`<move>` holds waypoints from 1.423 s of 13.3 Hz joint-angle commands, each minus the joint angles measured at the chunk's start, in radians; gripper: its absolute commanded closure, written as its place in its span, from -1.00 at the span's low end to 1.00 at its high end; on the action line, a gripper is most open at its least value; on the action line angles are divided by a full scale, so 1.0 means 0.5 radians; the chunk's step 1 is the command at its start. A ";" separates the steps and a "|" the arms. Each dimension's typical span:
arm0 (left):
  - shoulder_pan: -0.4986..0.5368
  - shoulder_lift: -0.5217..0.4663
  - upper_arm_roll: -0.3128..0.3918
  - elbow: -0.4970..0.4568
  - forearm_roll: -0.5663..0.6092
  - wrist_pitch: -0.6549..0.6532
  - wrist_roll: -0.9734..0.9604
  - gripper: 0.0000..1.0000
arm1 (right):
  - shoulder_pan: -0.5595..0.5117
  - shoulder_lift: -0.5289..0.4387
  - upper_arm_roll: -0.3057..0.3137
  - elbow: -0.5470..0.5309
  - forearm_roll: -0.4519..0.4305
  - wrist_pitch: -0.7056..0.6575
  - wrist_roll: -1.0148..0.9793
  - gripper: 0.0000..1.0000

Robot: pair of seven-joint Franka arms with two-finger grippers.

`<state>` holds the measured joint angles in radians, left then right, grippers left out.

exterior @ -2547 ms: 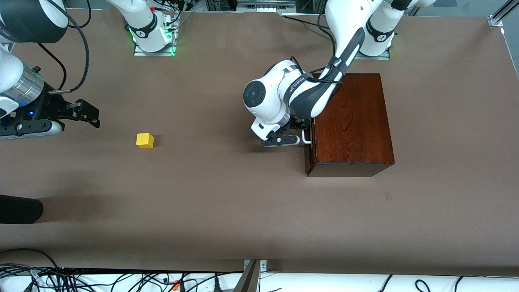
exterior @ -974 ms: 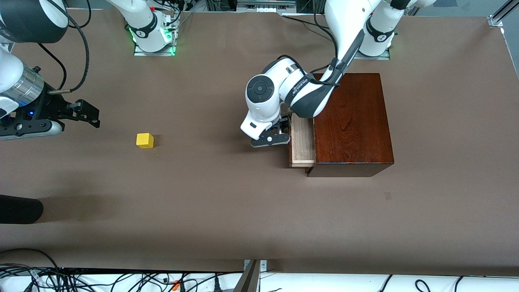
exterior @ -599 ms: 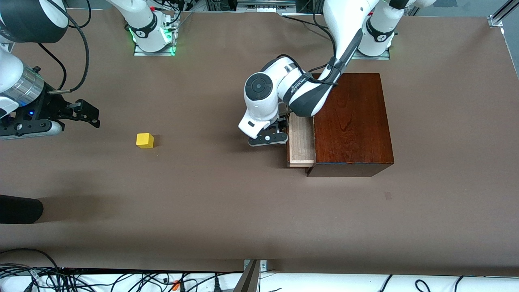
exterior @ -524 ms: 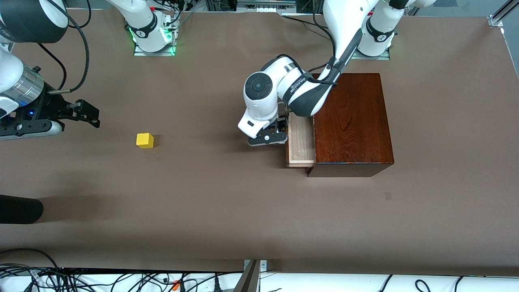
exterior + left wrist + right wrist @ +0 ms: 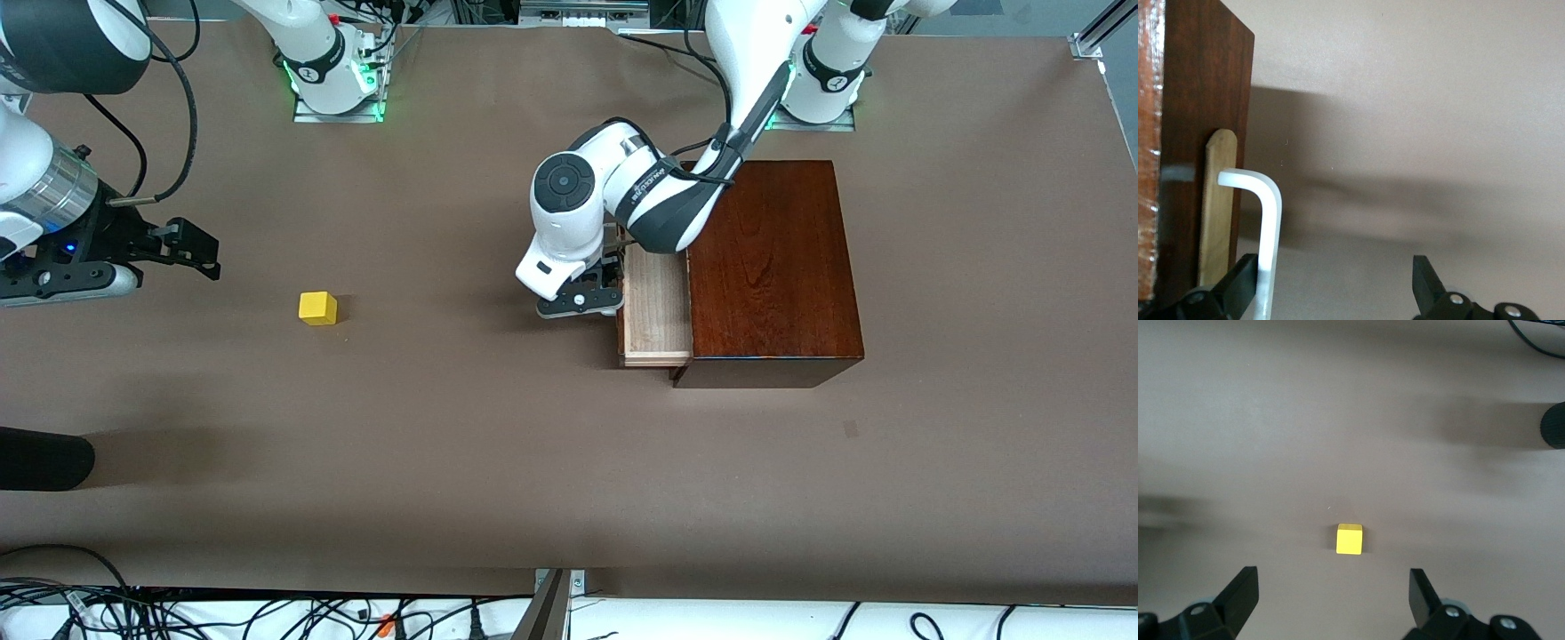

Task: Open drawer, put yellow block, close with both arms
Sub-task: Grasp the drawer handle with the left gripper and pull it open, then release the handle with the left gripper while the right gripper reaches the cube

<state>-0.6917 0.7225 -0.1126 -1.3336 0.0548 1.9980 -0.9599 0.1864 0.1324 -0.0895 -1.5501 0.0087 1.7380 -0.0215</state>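
The drawer (image 5: 656, 307) stands part way out of the glossy mahogany box (image 5: 769, 267), its pale tray showing. My left gripper (image 5: 612, 283) is at the drawer's front, open. In the left wrist view the white handle (image 5: 1270, 220) stands between the fingers (image 5: 1238, 288), close against one of them, on the dark front (image 5: 1205, 100); the left gripper (image 5: 1331, 297) is not closed on it. The yellow block (image 5: 317, 308) lies on the table toward the right arm's end. My right gripper (image 5: 191, 249) waits open beside it; the block (image 5: 1349, 539) lies ahead of the right gripper (image 5: 1331, 603).
A dark rounded object (image 5: 40, 458) lies at the table's edge toward the right arm's end, nearer to the front camera than the block; it also shows in the right wrist view (image 5: 1555, 425). Cables (image 5: 267, 613) run along the near edge.
The drawer was shut and has slid out of the box toward the right arm's end, with my left gripper moving along at its handle. The right arm and the block have not moved.
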 commanded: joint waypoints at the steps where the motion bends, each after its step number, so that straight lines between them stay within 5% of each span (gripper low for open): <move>1: -0.025 0.092 -0.026 0.111 -0.097 -0.019 -0.013 -1.00 | 0.001 0.011 0.010 0.041 0.029 -0.018 -0.015 -1.00; 12: -0.016 0.049 -0.008 0.418 -0.094 -0.546 0.134 -1.00 | 0.057 0.100 0.041 0.029 0.029 -0.067 -0.027 -1.00; 16: 0.015 -0.137 0.093 0.477 0.129 -0.900 0.609 -1.00 | 0.048 0.223 0.029 -0.007 0.007 -0.196 -0.135 -1.00; 19: 0.263 -0.370 0.124 0.461 0.148 -1.121 1.093 -1.00 | 0.051 0.272 0.029 -0.261 0.023 0.130 -0.147 -1.00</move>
<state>-0.6408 0.6296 -0.0463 -1.0773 0.1191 1.5048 -0.5603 0.2138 0.2722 -0.0748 -1.5936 0.0097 1.7058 -0.0721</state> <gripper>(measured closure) 0.000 0.000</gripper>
